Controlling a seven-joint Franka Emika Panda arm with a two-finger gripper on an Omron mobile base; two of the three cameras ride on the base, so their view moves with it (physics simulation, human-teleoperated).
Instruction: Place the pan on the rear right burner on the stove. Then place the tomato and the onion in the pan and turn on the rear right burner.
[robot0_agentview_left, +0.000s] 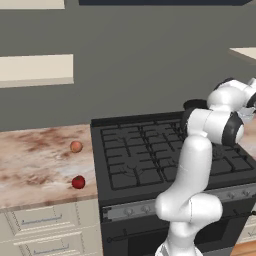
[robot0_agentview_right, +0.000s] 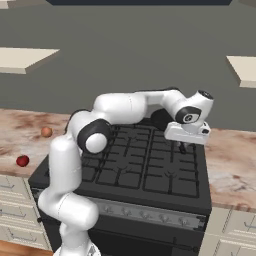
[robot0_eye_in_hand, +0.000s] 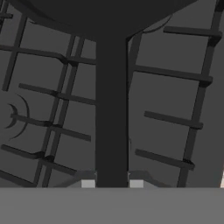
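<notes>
My gripper (robot0_eye_in_hand: 112, 183) is shut on the pan's straight black handle (robot0_eye_in_hand: 112, 109), which runs up to the round pan body (robot0_eye_in_hand: 100, 15) at the top of the hand view. In the right base view the gripper (robot0_agentview_right: 183, 147) hangs over the right side of the stove (robot0_agentview_right: 150, 172), with the pan (robot0_agentview_right: 160, 118) partly hidden behind my arm at the rear right burner (robot0_agentview_right: 172, 136). Whether the pan rests on the grate I cannot tell. The tomato (robot0_agentview_left: 78, 182) and the onion (robot0_agentview_left: 75, 146) lie on the counter left of the stove (robot0_agentview_left: 135, 160).
A marbled counter (robot0_agentview_left: 35, 160) flanks the stove on the left and another stretch (robot0_agentview_right: 230, 165) on the right. A grey knob strip (robot0_agentview_right: 150, 215) runs along the stove's front. My white arm (robot0_agentview_right: 125, 107) reaches across the grates.
</notes>
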